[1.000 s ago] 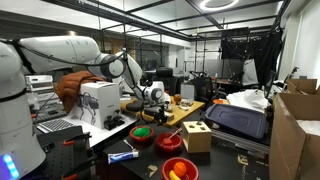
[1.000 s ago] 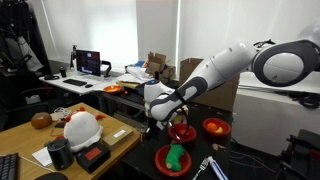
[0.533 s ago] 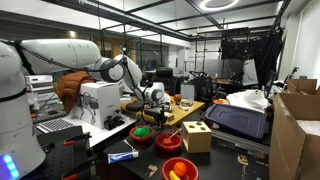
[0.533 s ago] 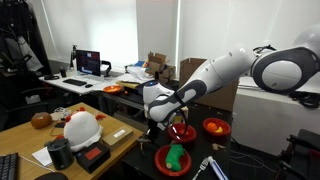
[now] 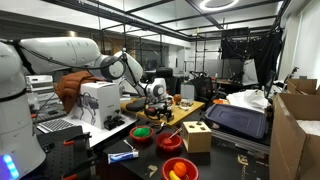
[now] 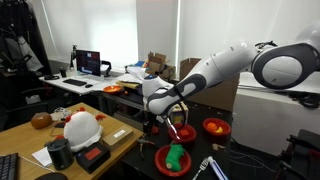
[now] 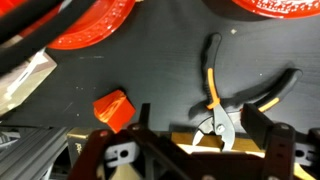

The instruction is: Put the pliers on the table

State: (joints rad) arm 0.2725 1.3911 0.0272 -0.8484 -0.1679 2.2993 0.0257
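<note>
In the wrist view the pliers (image 7: 214,110) lie flat on the black table (image 7: 150,70). Their metal head rests at the edge of a light wooden board (image 7: 183,133), and the orange-and-black handles point away across the table top. My gripper (image 7: 200,122) hovers right above them, open, one finger on each side of the head and nothing between the fingers. In both exterior views the gripper (image 5: 155,96) (image 6: 152,121) hangs low over the table, beside the red bowls. The pliers can just be made out in the second one.
An orange block (image 7: 113,105) lies left of the pliers, and two red bowls (image 7: 95,25) (image 7: 275,8) stand beyond them. A red bowl with a green object (image 6: 175,157), more red bowls (image 6: 215,127) and a wooden box (image 5: 197,135) crowd the table.
The gripper was nearly shut a second ago and now stands open. The pliers have been let go onto the table, and the hand has lifted slightly.
</note>
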